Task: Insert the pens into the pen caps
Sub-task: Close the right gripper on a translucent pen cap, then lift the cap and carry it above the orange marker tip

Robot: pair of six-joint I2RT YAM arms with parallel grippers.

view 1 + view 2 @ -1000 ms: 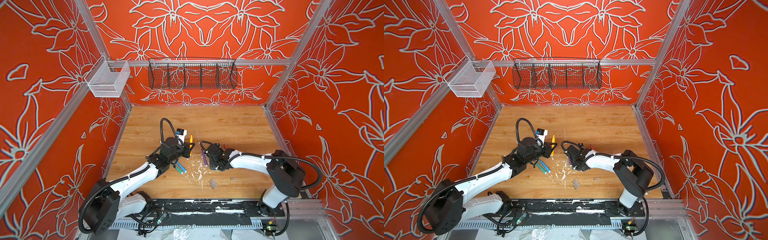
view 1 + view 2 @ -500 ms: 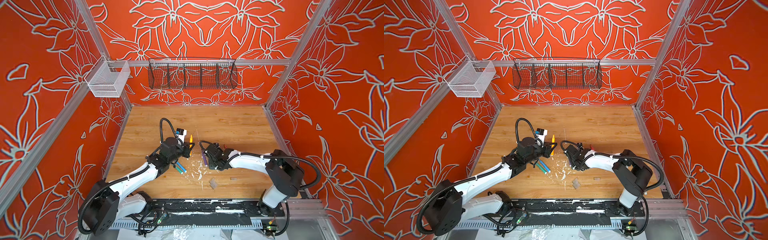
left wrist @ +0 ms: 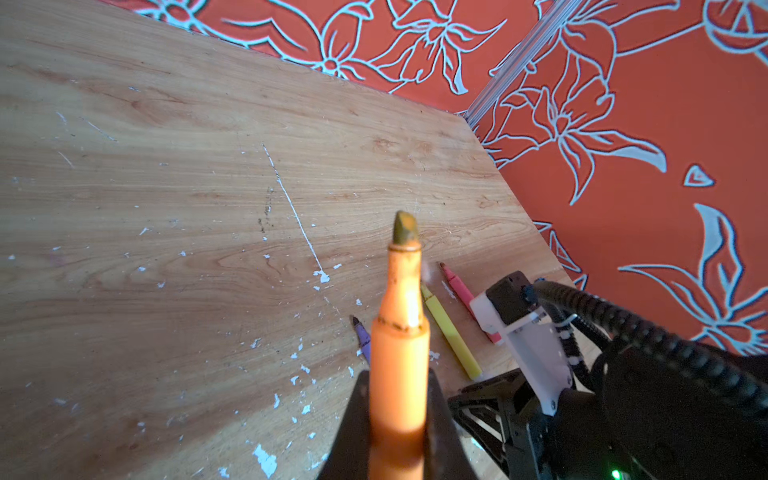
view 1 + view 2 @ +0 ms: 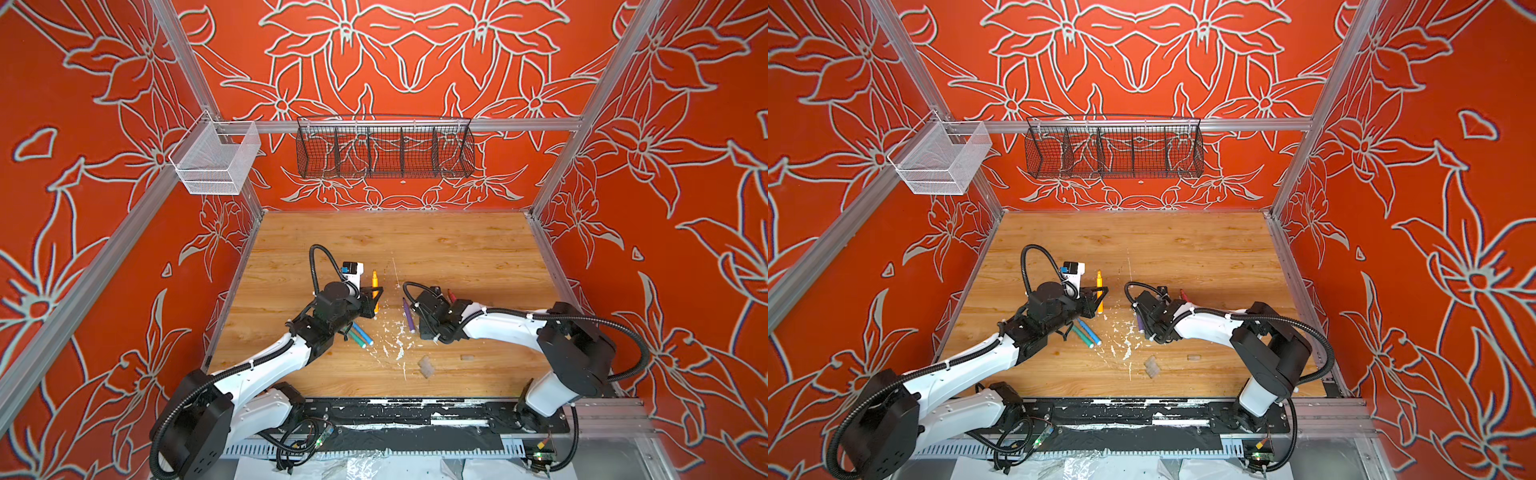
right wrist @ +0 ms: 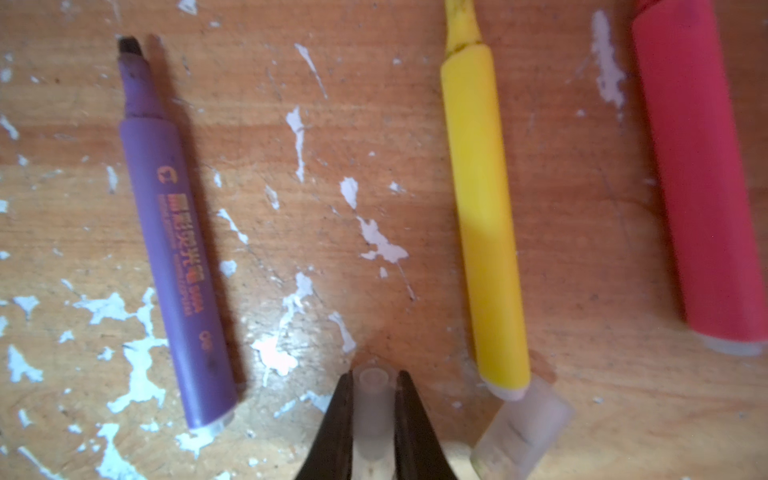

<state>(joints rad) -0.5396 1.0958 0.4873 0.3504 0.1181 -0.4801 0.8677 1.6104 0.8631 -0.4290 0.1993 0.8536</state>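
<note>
Right wrist view first: what is that between your jaws?

Me: A clear pen cap point(image 5: 371, 409). My right gripper point(image 5: 372, 380) is pinched narrow on its two sides, low over the table point(image 5: 582, 270). It sits between the purple pen point(image 5: 174, 249) on the left and the yellow pen point(image 5: 482, 208) on the right, with the pink-red pen point(image 5: 698, 174) further right. Whether the cap is off the wood I cannot tell.

Spotter: And your other arm?

Me: My left gripper point(image 3: 397, 374) is clamped on the orange pen point(image 3: 399, 332), held clear of the table left of centre, tip pointing toward the far wall. The blue pen point(image 4: 362, 333) and green pen point(image 4: 356, 338) lie side by side on the near side of it.

Spotter: What worries you?

Me: Several things. The cap looks smooth, round and thin-walled, so I judge that a hard pinch could squirt it out, or twist it when the tip presses in. A second cap point(image 5: 521, 428) lies touching the yellow pen's whitish end, just beside my right gripper, so a careless lift might knock it and roll that pen. I also cannot tell which end of my cap is the mouth. If the closed end faces the orange tip, nothing will seat. And the orange pen sticks out well past my left fingers, so an off-axis push could pivot it in the grip.
</note>
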